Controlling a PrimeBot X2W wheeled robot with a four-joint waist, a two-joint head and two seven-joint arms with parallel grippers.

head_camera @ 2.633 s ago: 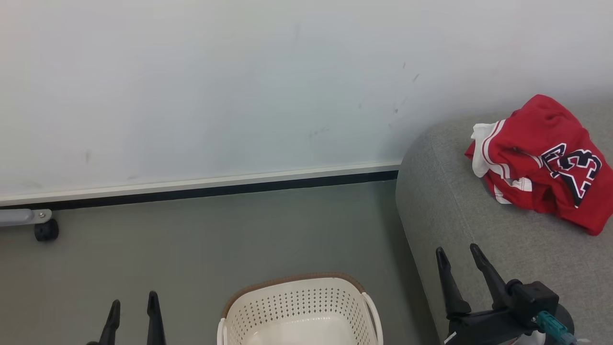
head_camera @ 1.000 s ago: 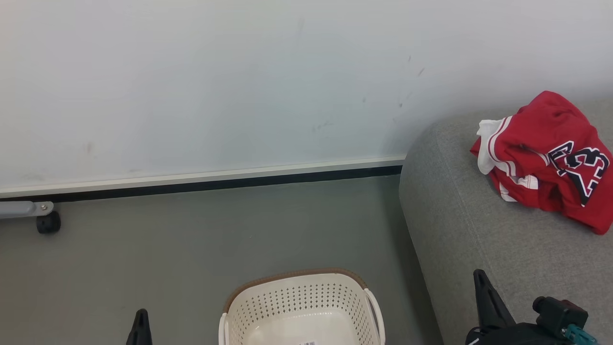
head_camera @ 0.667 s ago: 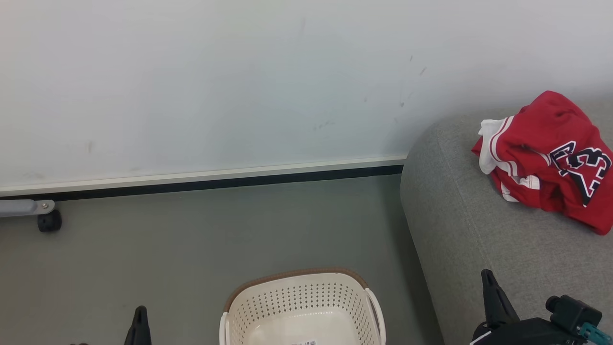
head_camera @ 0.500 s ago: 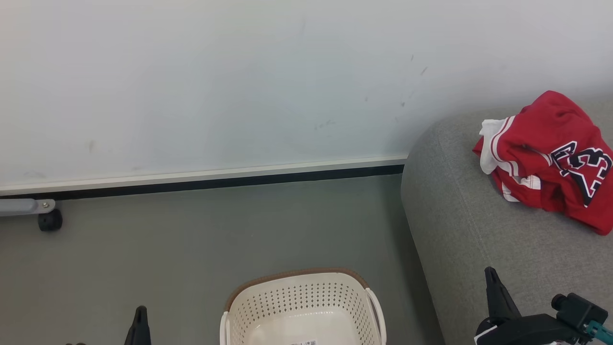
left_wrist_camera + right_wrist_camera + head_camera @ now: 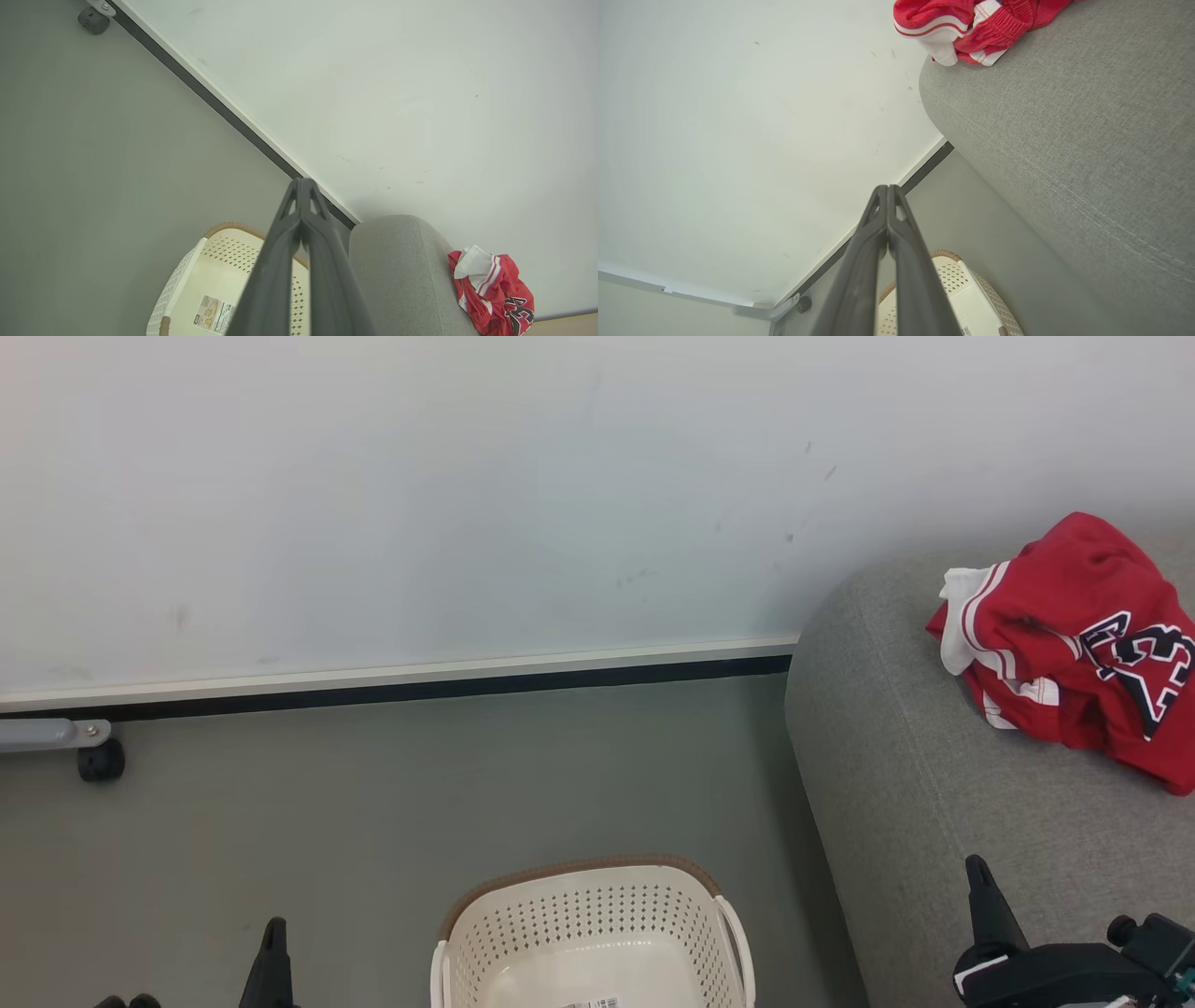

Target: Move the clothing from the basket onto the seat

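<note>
L gripper [image 5: 302, 184], low at 7 o'clock: clenched, tips touching, holding nothing. Next, at 6 o'clock, the cream-white perforated plastic laundry basket [image 5: 597, 915] w/ brown rim, visible floor bare bar a paper label [image 5: 212, 310]. R gripper [image 5: 887, 187], at 5 o'clock, likewise clenched and empty, by the big grey fabric seat [image 5: 896, 784]. Red white-striped sports clothing [image 5: 1055, 616] is heaped on the seat, 1 o'clock from the R gripper, well apart, long axis approx 10-to-4. R arm nearer, w/ open cushion between. Looks done, I'd say.
</note>
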